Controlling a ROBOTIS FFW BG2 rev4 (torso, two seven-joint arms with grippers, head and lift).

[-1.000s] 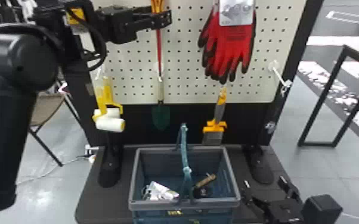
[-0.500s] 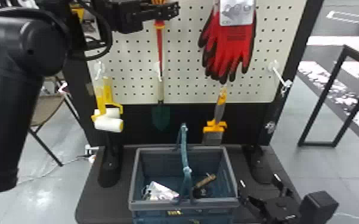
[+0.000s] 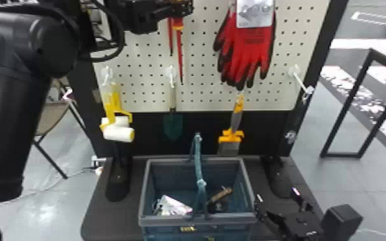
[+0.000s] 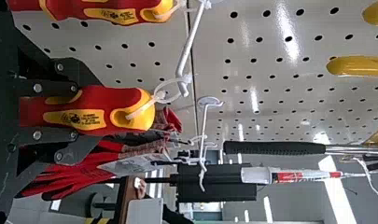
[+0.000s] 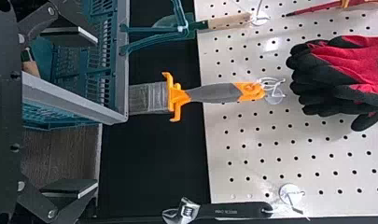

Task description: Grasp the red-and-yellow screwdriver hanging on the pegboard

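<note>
The red-and-yellow screwdriver (image 3: 179, 48) hangs at the top of the white pegboard (image 3: 202, 86), its thin red shaft pointing down. My left gripper (image 3: 173, 8) is high at the board's top edge. In the left wrist view the handle (image 4: 88, 114) lies between the two black fingers (image 4: 46, 86), which are shut on it. A white loop at the handle's end is caught on a white hook (image 4: 177, 81). A second red-and-yellow handle (image 4: 107, 9) hangs beside it. My right gripper (image 3: 266, 214) rests low beside the basket, open (image 5: 70, 112).
Red gloves (image 3: 243, 48), a yellow paint roller (image 3: 115, 125), a green trowel (image 3: 172, 121) and an orange-collared scraper (image 3: 232, 134) hang on the board. A blue basket (image 3: 144, 192) with small items stands on the black table below. A wrench (image 5: 219, 211) hangs on the board.
My left gripper has moved right and upward along the board's top onto the screwdriver handle. The red shaft now sits slightly further right. The right arm has stayed low by the basket.
</note>
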